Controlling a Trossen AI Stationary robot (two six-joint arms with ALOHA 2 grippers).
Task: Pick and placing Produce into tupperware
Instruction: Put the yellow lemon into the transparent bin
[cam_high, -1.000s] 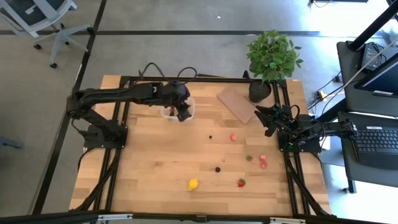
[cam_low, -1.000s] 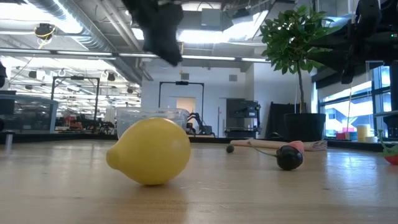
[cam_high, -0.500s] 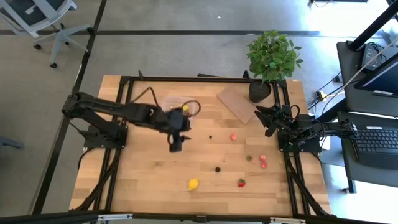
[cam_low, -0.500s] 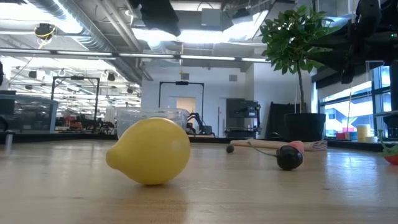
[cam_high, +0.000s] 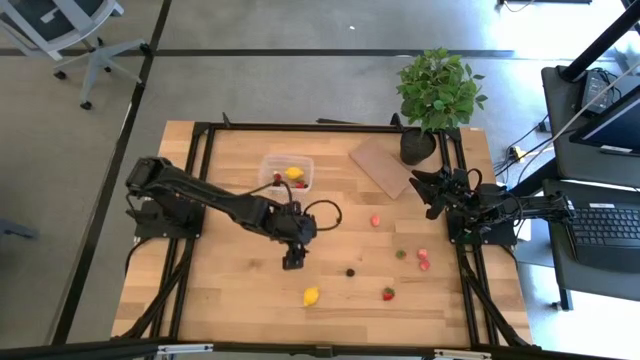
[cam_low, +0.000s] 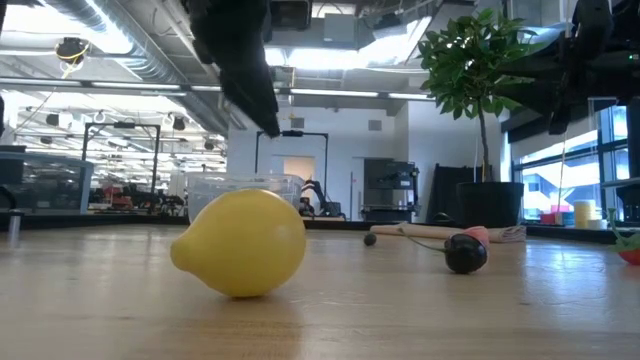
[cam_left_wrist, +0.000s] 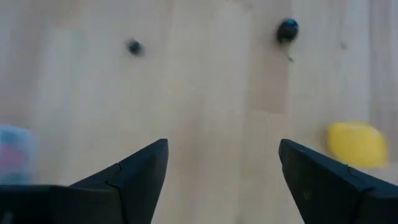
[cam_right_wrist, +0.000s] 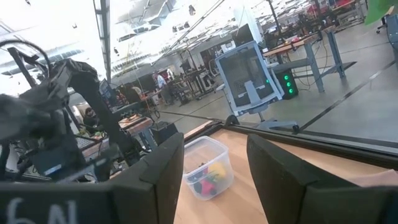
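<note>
The clear tupperware (cam_high: 287, 173) stands on its base at the table's far middle and holds a yellow piece and red pieces; the right wrist view also shows it (cam_right_wrist: 205, 165). Loose produce rests on the wood: a yellow lemon (cam_high: 311, 296) (cam_low: 240, 243), a dark berry (cam_high: 350, 271) (cam_left_wrist: 287, 30), red strawberry pieces (cam_high: 388, 293) (cam_high: 375, 220) and a green one (cam_high: 400, 254). My left gripper (cam_high: 293, 262) (cam_left_wrist: 222, 146) hovers open over bare wood, between the tupperware and the lemon. At the right edge my right gripper (cam_high: 420, 185) (cam_right_wrist: 214, 140) waits, open.
A flat brown board (cam_high: 382, 166) lies at the far right, beside a potted plant (cam_high: 437, 92). Two more red pieces (cam_high: 423, 259) sit near the right arm's base. Black frame rails (cam_high: 192, 225) run along the table's sides. Bare wood spreads across the near left.
My left gripper has swung from over the tupperware toward the table's near edge, coming down toward the lemon. The tupperware, covered by the gripper a second ago, now shows its contents. The right arm has kept still.
</note>
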